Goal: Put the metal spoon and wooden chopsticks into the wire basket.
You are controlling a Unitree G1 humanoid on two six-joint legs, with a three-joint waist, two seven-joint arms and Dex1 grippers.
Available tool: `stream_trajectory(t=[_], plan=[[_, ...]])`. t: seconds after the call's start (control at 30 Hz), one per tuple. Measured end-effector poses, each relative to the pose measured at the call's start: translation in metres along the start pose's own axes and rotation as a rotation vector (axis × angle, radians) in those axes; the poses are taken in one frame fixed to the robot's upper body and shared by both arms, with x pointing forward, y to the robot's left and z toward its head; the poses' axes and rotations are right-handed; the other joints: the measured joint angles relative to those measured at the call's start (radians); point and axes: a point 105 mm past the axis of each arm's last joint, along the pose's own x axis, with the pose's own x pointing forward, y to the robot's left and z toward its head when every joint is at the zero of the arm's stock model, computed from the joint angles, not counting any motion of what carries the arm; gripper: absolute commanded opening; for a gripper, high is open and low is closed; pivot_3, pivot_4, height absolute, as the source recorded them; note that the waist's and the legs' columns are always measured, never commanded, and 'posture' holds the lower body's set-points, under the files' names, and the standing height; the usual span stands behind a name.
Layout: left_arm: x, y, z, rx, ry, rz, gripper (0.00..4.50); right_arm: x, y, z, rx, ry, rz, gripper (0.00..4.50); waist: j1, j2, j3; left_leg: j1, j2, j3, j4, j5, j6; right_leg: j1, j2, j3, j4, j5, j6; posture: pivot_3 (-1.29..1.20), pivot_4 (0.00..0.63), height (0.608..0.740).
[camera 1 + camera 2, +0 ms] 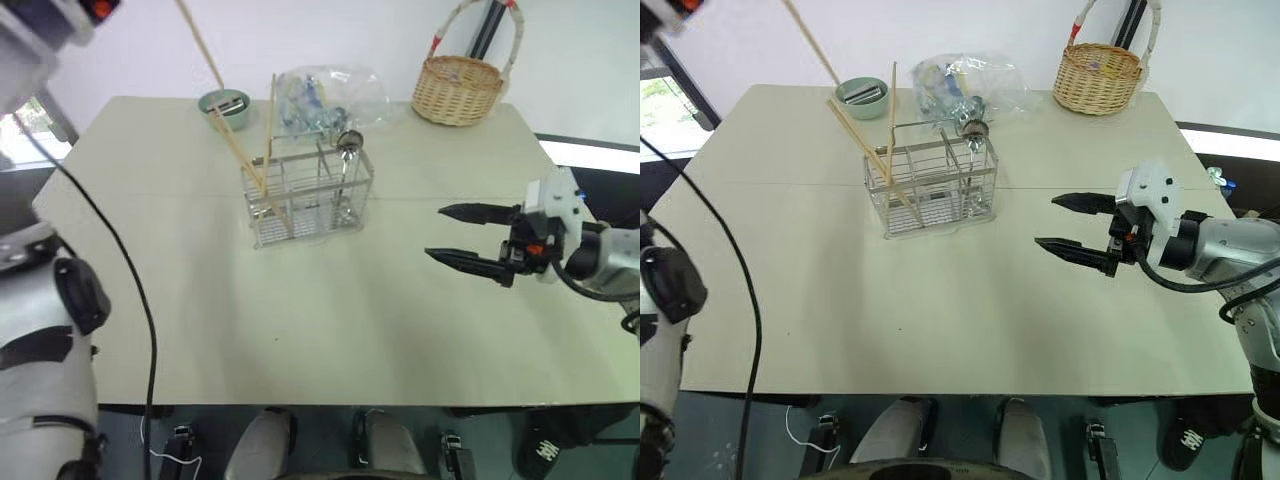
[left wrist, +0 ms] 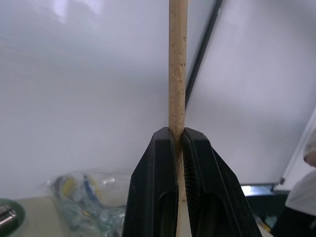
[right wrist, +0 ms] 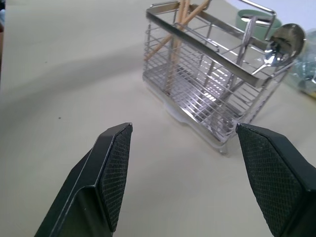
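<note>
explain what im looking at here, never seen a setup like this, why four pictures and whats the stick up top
This is a two-armed humanoid robot standing at a table. The two wide pictures come from cameras in its head, looking down over its arms. The other two come from cameras on its wrists, looking along each pincer.

On the table stands a wire basket with the metal spoon and some wooden chopsticks already in it. Behind it are a small green bowl, a clear plastic bag and a wicker basket.

The stick up top is one more chopstick, pinched in the left pincer, which is shut on it and raised high. The right pincer hangs open over the table to the basket's right, holding nothing.
</note>
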Motion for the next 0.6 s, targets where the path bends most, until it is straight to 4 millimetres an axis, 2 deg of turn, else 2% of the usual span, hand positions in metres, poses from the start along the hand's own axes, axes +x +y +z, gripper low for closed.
stream_trajectory(t=[0.17, 0.43, 0.5, 0.6], plan=[[0.013, -0.007, -0.045, 0.048, 0.128, -0.045, 0.05, 0.003, -0.004, 0.002, 0.003, -0.015, -0.032, 3.47, -0.018, 0.003, 0.001, 0.001, 0.0, 0.002, -0.001, 0.0, 0.0, -0.001, 0.0, 0.001, 0.0, 0.0, 0.0, 0.0, 0.15, 0.688], [0.002, -0.01, -0.116, 0.164, 0.309, -0.086, 0.05, 0.007, -0.01, 0.009, -0.003, -0.038, -0.077, 3.47, -0.029, 0.003, 0.002, 0.0, 0.001, 0.001, -0.001, 0.0, 0.0, -0.001, 0.001, 0.001, 0.0, 0.0, 0.0, 0.0, 0.15, 0.688], [0.0, -0.01, -0.121, 0.189, 0.321, -0.091, 0.05, 0.008, -0.01, 0.009, 0.006, -0.039, -0.082, 3.47, -0.028, 0.003, 0.003, -0.001, 0.001, 0.0, -0.001, 0.0, 0.0, -0.001, 0.001, 0.0, 0.0, 0.0, 0.0, 0.0, 0.15, 0.688], [0.0, -0.011, -0.118, 0.221, 0.313, -0.093, 0.05, 0.008, -0.011, 0.009, 0.009, -0.038, -0.086, 3.47, -0.027, 0.003, 0.003, -0.001, 0.001, 0.0, 0.0, 0.0, 0.0, -0.001, 0.001, 0.0, 0.0, 0.0, 0.0, 0.0, 0.15, 0.688]])
